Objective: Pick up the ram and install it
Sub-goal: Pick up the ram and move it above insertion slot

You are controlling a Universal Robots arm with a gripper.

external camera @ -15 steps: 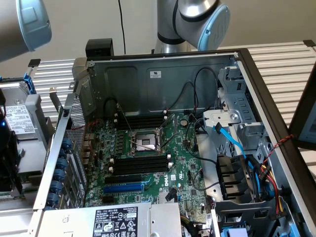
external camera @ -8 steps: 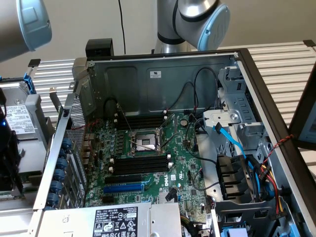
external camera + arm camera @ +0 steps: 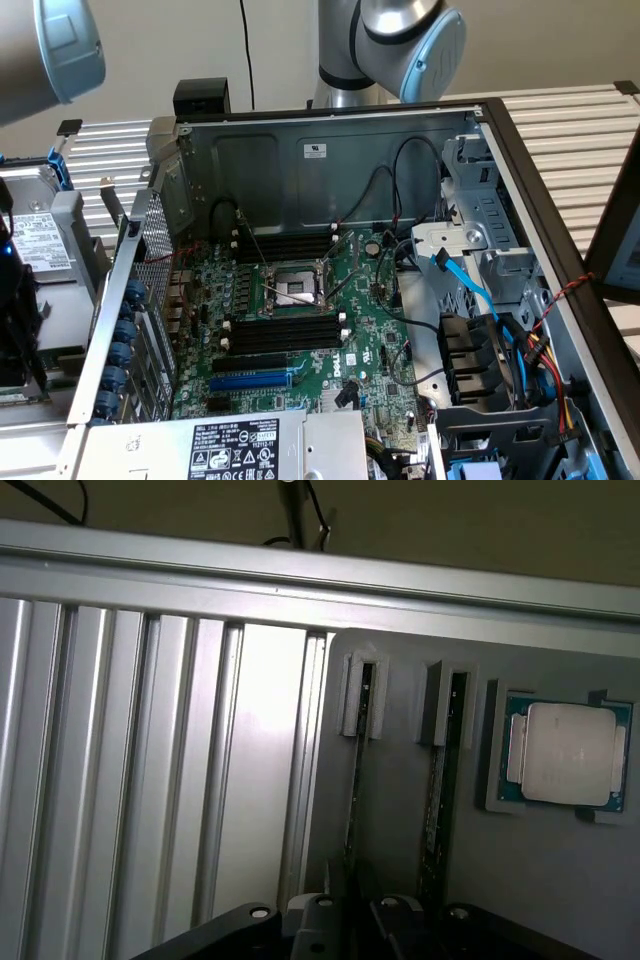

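Note:
Two green ram sticks stand on edge in holders of a grey tray (image 3: 560, 880). One ram (image 3: 357, 760) is nearer the tray's rim and the ribbed metal surface; the other ram (image 3: 440, 780) stands beside it, toward a processor chip (image 3: 567, 752). My gripper (image 3: 352, 920) hovers above the stick nearer the rim, open, its fingers either side of the stick's line and holding nothing. In the exterior view the open computer case shows the motherboard (image 3: 300, 310) with black memory slots (image 3: 285, 330) beside the processor socket (image 3: 293, 287).
The arm's upper link (image 3: 60, 45) reaches toward the exterior view's left, outside the case. A second bank of black slots (image 3: 285, 243) lies beyond the socket, and a blue expansion slot (image 3: 250, 380) lies nearer. Cables and drive bays (image 3: 480, 330) crowd the case's right. A ribbed aluminium surface (image 3: 150, 780) borders the tray.

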